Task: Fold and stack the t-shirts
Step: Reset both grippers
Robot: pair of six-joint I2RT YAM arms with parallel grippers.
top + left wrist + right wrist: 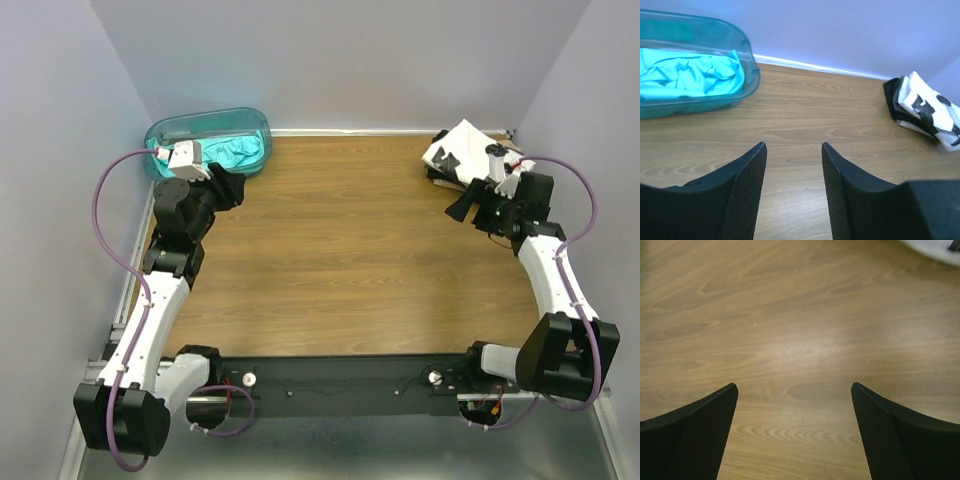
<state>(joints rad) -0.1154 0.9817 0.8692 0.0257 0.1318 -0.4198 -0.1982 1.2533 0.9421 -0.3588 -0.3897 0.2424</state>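
The crumpled teal cloth t-shirt (690, 75) in the translucent tub (690, 107) lies upper left of the nearer, open, empty left claw (793, 147).

teal t-shirt (690, 75): plain bright teal | tub (690, 106): translucent teal | white t-shirt (927, 107): white, black print marks | folded t-shirts (891, 96) beneath: charcoal-black | tabletop (830, 115): brown woodgrain

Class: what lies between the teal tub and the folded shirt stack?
Only bare wooden tabletop separates tub and shirt stack; the left wrist view shows it.
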